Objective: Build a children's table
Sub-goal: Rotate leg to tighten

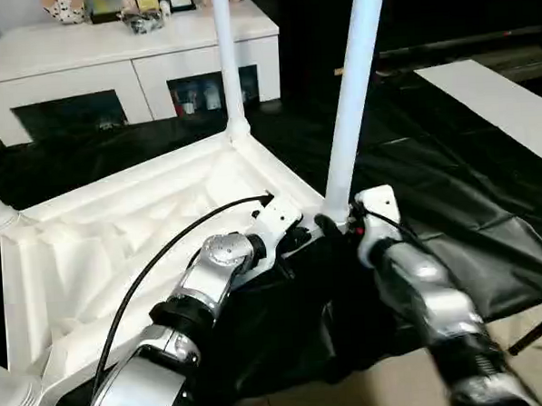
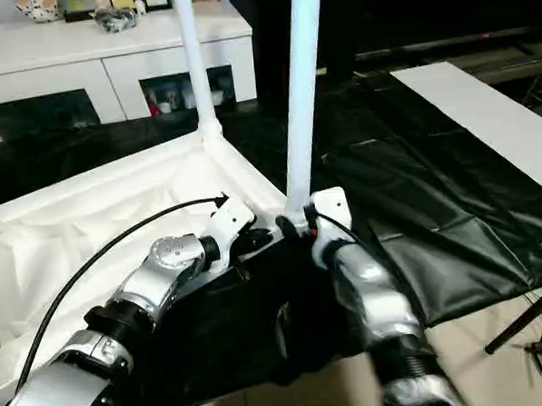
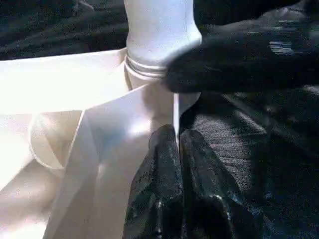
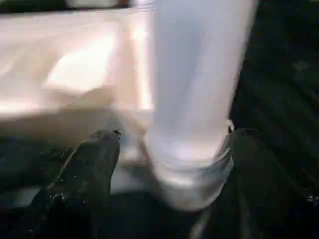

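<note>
At the upper left of the head view stands a white cabinet (image 1: 127,60) with dark glass doors and small items on top. Below it, filling the left half of the frame, the tabletop (image 1: 101,257) lies upside down on a black sheet (image 1: 453,212), ribbed underside up. 2 legs rise upright from its sockets: the far leg (image 1: 225,51) near top centre, and the near leg (image 1: 354,89) just right of centre. The left gripper (image 3: 177,149), fingers pressed together, grips the tabletop's rim between its tips just beside the near leg's socket. The right gripper (image 4: 172,149) has its 2 fingers spread apart on either side of the near leg's base. At the upper right lies a flat white board (image 1: 507,104).
</note>
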Robot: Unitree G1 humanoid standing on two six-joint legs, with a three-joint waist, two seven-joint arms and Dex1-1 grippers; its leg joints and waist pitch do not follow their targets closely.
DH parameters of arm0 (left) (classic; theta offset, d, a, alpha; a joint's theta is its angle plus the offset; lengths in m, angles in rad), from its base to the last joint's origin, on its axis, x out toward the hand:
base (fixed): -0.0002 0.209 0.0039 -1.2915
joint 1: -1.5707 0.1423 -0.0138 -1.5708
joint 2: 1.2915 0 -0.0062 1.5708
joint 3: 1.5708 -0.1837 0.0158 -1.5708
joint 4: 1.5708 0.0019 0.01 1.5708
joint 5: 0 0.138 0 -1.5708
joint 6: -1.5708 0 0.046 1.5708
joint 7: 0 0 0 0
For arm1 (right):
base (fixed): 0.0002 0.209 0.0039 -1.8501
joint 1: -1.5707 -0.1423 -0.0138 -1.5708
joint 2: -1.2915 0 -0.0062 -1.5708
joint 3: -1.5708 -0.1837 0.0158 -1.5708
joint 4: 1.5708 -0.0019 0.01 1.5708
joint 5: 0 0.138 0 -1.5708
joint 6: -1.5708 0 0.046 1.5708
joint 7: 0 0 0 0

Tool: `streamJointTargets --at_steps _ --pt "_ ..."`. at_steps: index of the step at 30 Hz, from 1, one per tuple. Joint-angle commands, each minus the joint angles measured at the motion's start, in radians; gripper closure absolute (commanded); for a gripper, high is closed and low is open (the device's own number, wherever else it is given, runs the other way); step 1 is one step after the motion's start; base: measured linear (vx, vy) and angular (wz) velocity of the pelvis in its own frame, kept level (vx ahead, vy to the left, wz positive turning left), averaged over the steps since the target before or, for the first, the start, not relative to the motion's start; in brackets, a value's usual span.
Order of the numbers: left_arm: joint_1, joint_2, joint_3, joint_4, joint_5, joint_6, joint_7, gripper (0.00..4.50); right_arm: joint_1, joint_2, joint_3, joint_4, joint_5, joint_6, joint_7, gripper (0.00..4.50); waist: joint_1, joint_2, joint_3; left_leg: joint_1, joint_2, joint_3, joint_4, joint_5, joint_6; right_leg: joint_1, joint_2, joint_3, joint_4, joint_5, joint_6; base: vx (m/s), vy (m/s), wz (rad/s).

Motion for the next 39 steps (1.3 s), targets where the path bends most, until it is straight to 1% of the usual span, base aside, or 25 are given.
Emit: streamJointTargets --at_steps 1,2,3,4,5,6,7,9,11,13,14,15,16,18,19,20,21,23,24,25,28,30,32,34,39 --pt "0.009 -0.007 0.035 0.029 -0.006 -0.055 0.053 4.5 0.016 -0.022 0.047 -0.059 0.022 0.017 0.112 0.83 0.006 -0.027 -0.043 -0.006 0.036 -0.023 -0.077 -0.239 0.08 0.043 -0.054 0.035 -0.087 -0.417 -0.126 0.0 0.0 0.0" --pt "0.008 -0.009 0.055 0.025 -0.03 -0.055 0.036 4.23 0.031 -0.05 0.056 -0.079 0.022 0.009 0.155 0.8 0.007 -0.022 -0.044 -0.007 0.035 -0.024 -0.077 -0.236 0.081 0.044 -0.055 0.034 -0.087 -0.421 -0.125 0.0 0.0 0.0" --pt "0.012 -0.007 0.067 0.008 -0.052 -0.041 0.007 4.23 0.04 -0.07 0.059 -0.09 0.021 0.004 0.181 0.8 0.006 -0.025 -0.044 -0.008 0.036 -0.024 -0.077 -0.233 0.082 0.044 -0.054 0.034 -0.088 -0.417 -0.125 0.0 0.0 0.0" --pt "0.015 -0.003 0.074 -0.005 -0.065 -0.035 -0.013 3.95 0.047 -0.084 0.062 -0.099 0.023 0.001 0.196 0.79 0.008 -0.024 -0.047 -0.008 0.038 -0.023 -0.074 -0.212 0.087 0.043 -0.055 0.035 -0.082 -0.368 -0.151 0.0 0.0 0.0" --pt "0.023 0.005 0.082 -0.032 -0.081 -0.023 -0.035 3.95 0.051 -0.096 0.063 -0.106 0.026 -0.002 0.208 0.79 0.01 -0.017 -0.049 -0.008 0.039 -0.024 -0.073 -0.201 0.087 0.043 -0.055 0.036 -0.078 -0.337 -0.164 0.0 0.0 0.0" --pt "0.033 0.013 0.089 -0.063 -0.096 -0.008 -0.055 3.94 0.055 -0.105 0.063 -0.111 0.027 -0.008 0.214 0.79 0.009 -0.018 -0.053 -0.011 0.042 -0.025 -0.071 -0.172 0.092 0.046 -0.054 0.035 -0.067 -0.253 -0.195 0.0 0.0 0.0" --pt "0.048 0.027 0.094 -0.111 -0.112 0.014 -0.078 3.87 0.055 -0.107 0.058 -0.114 0.03 -0.007 0.21 0.79 0.009 -0.013 -0.055 -0.011 0.043 -0.024 -0.07 -0.158 0.095 0.045 -0.052 0.034 -0.063 -0.216 -0.207 0.0 0.0 0.0" --pt "0.086 0.06 0.1 -0.223 -0.151 0.08 -0.138 3.61 0.059 -0.11 0.052 -0.129 0.038 0.001 0.215 0.79 0.008 -0.014 -0.058 -0.012 0.045 -0.023 -0.065 -0.126 0.107 0.048 -0.053 0.034 -0.049 -0.12 -0.246 0.0 0.0 0.0" --pt "0.126 0.096 0.093 -0.327 -0.183 0.149 -0.2 3.41 0.062 -0.109 0.049 -0.139 0.045 0.009 0.222 0.79 0.009 -0.013 -0.065 -0.012 0.047 -0.021 -0.057 -0.064 0.135 0.049 -0.054 0.035 -0.033 -0.015 -0.284 0.0 0.0 0.0" --pt "0.188 0.166 0.068 -0.472 -0.216 0.245 -0.285 3.29 0.066 -0.107 0.057 -0.146 0.046 0.012 0.235 0.79 0.009 -0.016 -0.064 -0.017 0.044 -0.018 -0.051 -0.011 0.17 0.044 -0.049 0.034 -0.026 0.048 -0.3 0.0 0.0 0.0" --pt "0.222 0.212 0.048 -0.55 -0.235 0.296 -0.338 3.08 0.067 -0.105 0.061 -0.146 0.046 0.013 0.239 0.79 0.011 -0.014 -0.06 -0.013 0.045 -0.015 -0.053 -0.029 0.174 0.041 -0.049 0.033 -0.03 0.012 -0.299 0.0 0.0 0.0" --pt "0.25 0.251 0.031 -0.612 -0.249 0.338 -0.38 3.08 0.068 -0.105 0.066 -0.147 0.046 0.014 0.242 0.79 0.012 -0.012 -0.062 -0.012 0.048 -0.016 -0.053 -0.034 0.169 0.043 -0.052 0.033 -0.027 0.0 -0.3 0.0 0.0 0.0" --pt "0.277 0.296 0.012 -0.67 -0.256 0.373 -0.418 2.98 0.069 -0.105 0.075 -0.144 0.043 0.01 0.245 0.79 0.011 -0.015 -0.056 -0.012 0.05 -0.015 -0.059 -0.055 0.16 0.04 -0.05 0.033 -0.032 -0.051 -0.292 0.0 0.0 0.0" --pt "0.311 0.353 -0.006 -0.747 -0.264 0.433 -0.448 2.78 0.068 -0.103 0.084 -0.139 0.041 0.006 0.247 0.79 0.008 -0.01 -0.05 -0.006 0.051 -0.014 -0.065 -0.099 0.13 0.035 -0.044 0.034 -0.037 -0.117 -0.279 0.0 0.0 0.0" --pt "0.326 0.377 -0.011 -0.78 -0.261 0.464 -0.451 2.66 0.065 -0.1 0.089 -0.134 0.04 0.005 0.249 0.79 0.007 -0.007 -0.046 0.0 0.051 -0.012 -0.069 -0.139 0.103 0.031 -0.042 0.035 -0.043 -0.161 -0.268 0.0 0.0 0.0" --pt "0.33 0.383 -0.013 -0.791 -0.26 0.476 -0.45 2.66 0.064 -0.099 0.091 -0.132 0.04 0.005 0.249 0.79 0.008 -0.013 -0.043 0.003 0.05 -0.011 -0.071 -0.174 0.08 0.03 -0.042 0.037 -0.047 -0.198 -0.256 0.0 0.0 0.0" --pt "0.336 0.39 -0.015 -0.803 -0.258 0.495 -0.447 2.58 0.062 -0.098 0.093 -0.13 0.038 0.005 0.25 0.79 0.012 -0.008 -0.042 0.007 0.05 -0.011 -0.074 -0.195 0.059 0.027 -0.042 0.038 -0.051 -0.232 -0.24 0.0 0.0 0.0" --pt "0.343 0.402 -0.029 -0.806 -0.221 0.523 -0.43 2.45 0.058 -0.098 0.1 -0.123 0.033 0.0 0.256 0.79 0.014 -0.01 -0.04 0.006 0.048 -0.012 -0.077 -0.214 0.033 0.029 -0.042 0.04 -0.053 -0.253 -0.222 0.0 0.0 0.0" --pt "0.341 0.404 -0.036 -0.796 -0.199 0.529 -0.414 2.35 0.056 -0.096 0.101 -0.121 0.03 -0.001 0.255 0.79 0.014 -0.011 -0.04 0.006 0.048 -0.013 -0.079 -0.218 0.028 0.029 -0.041 0.04 -0.054 -0.254 -0.216 0.0 0.0 0.0" --pt "0.331 0.403 -0.056 -0.753 -0.127 0.537 -0.352 2.26 0.051 -0.092 0.103 -0.114 0.022 -0.006 0.25 0.79 0.013 -0.016 -0.039 0.003 0.046 -0.015 -0.079 -0.222 0.023 0.032 -0.042 0.042 -0.055 -0.265 -0.198 0.0 0.0 0.0" --pt "0.309 0.394 -0.064 -0.712 -0.083 0.552 -0.256 2.03 0.05 -0.092 0.102 -0.111 0.02 -0.009 0.249 0.79 0.014 -0.015 -0.042 0.0 0.044 -0.017 -0.077 -0.204 0.017 0.036 -0.047 0.042 -0.056 -0.267 -0.186 0.0 0.0 0.0" --pt "0.276 0.376 -0.069 -0.648 -0.031 0.539 -0.164 1.91 0.055 -0.096 0.101 -0.116 0.023 -0.007 0.252 0.79 0.014 -0.018 -0.036 0.001 0.042 -0.015 -0.078 -0.232 0.016 0.033 -0.043 0.041 -0.062 -0.294 -0.182 0.0 0.0 0.0" --pt "0.257 0.361 -0.068 -0.62 -0.018 0.53 -0.127 1.64 0.061 -0.106 0.108 -0.122 0.021 -0.006 0.263 0.79 0.013 -0.02 -0.037 0.0 0.039 -0.02 -0.079 -0.261 0.008 0.038 -0.046 0.04 -0.068 -0.363 -0.153 0.0 0.0 0.0" --pt "0.24 0.338 -0.061 -0.595 -0.013 0.521 -0.094 1.64 0.067 -0.122 0.118 -0.126 0.019 -0.006 0.28 0.79 0.01 -0.019 -0.039 -0.001 0.038 -0.022 -0.078 -0.256 0.006 0.039 -0.047 0.039 -0.069 -0.372 -0.145 0.0 0.0 0.0" --pt "0.197 0.287 -0.069 -0.526 0.011 0.453 -0.044 1.22 0.067 -0.136 0.115 -0.123 0.015 -0.012 0.296 0.79 0.006 -0.02 -0.045 -0.006 0.038 -0.021 -0.072 -0.209 0.032 0.039 -0.045 0.038 -0.062 -0.276 -0.183 0.0 0.0 0.0"
